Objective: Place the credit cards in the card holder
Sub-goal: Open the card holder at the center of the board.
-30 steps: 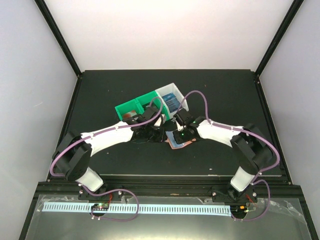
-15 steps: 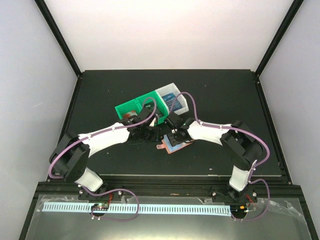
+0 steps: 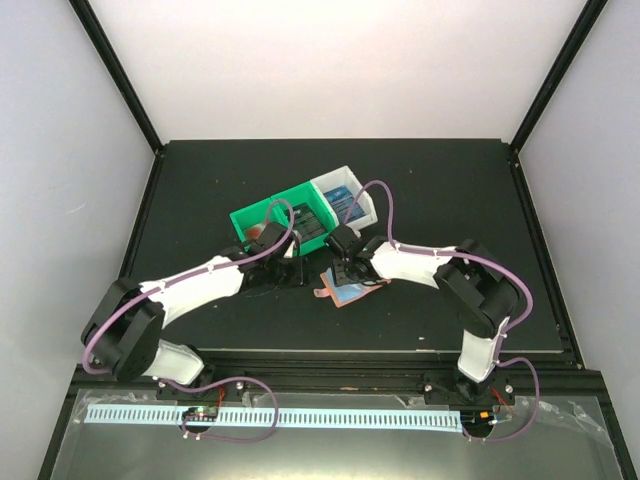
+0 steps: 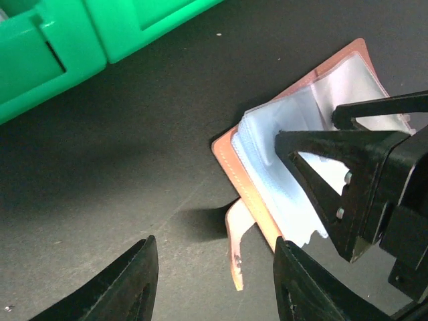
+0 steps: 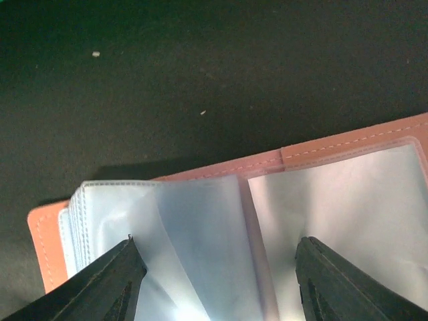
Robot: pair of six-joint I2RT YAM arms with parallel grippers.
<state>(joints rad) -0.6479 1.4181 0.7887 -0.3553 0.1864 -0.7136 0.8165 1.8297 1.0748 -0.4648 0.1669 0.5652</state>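
The card holder [image 3: 347, 293] lies open on the black table, salmon-brown cover down, pale blue pockets [image 5: 200, 247] fanned upward. Its snap tab [image 4: 235, 249] sticks out toward my left gripper [image 4: 217, 287], which is open just short of the holder with nothing held. My right gripper [image 5: 221, 294] hangs open right above the pockets, one finger to each side, and shows as a black wedge [image 4: 348, 194] in the left wrist view. A blue credit card [image 3: 343, 206] lies in the white bin [image 3: 362, 193]. From above, my left gripper [image 3: 300, 276] is just left of the holder and my right gripper [image 3: 346, 278] is over it.
A green bin [image 3: 262, 214] stands just behind the left gripper, joined to the white bin on its right; its wall [image 4: 60, 47] fills the upper left of the left wrist view. Dark table [image 3: 440, 190] stretches around them.
Both grippers have opened. The left arm has drawn back to the left, away from the holder. The right gripper has shifted left over the holder, which slid slightly left.
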